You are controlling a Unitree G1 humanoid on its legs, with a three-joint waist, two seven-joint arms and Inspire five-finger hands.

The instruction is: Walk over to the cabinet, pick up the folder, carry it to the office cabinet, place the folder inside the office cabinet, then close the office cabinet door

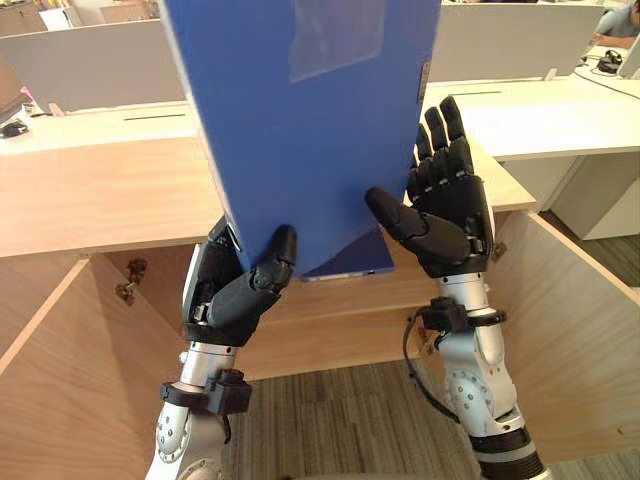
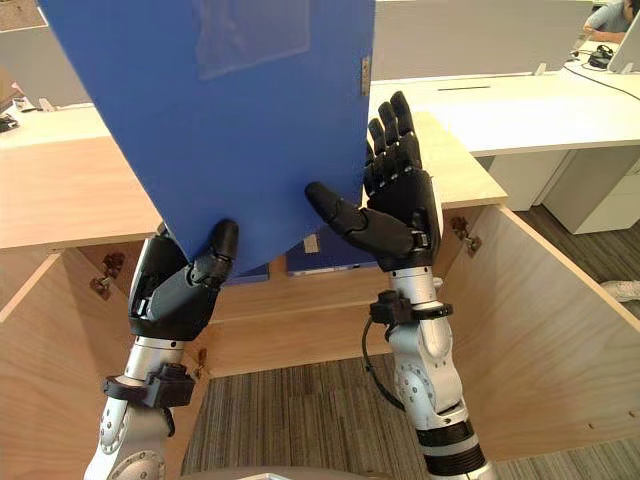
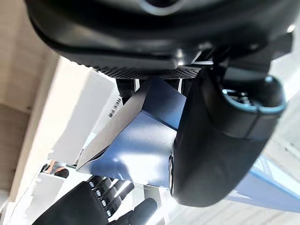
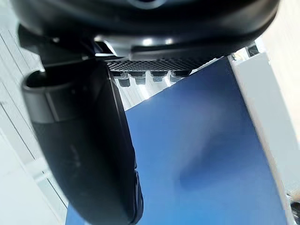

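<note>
Left hand (image 1: 235,292) holds one folder (image 1: 300,130)

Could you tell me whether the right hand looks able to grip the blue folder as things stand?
Probably yes: the right hand is open beside the right edge of the blue folder, thumb spread by its lower corner, with nothing between them. The left hand pinches the lower left corner.
</note>
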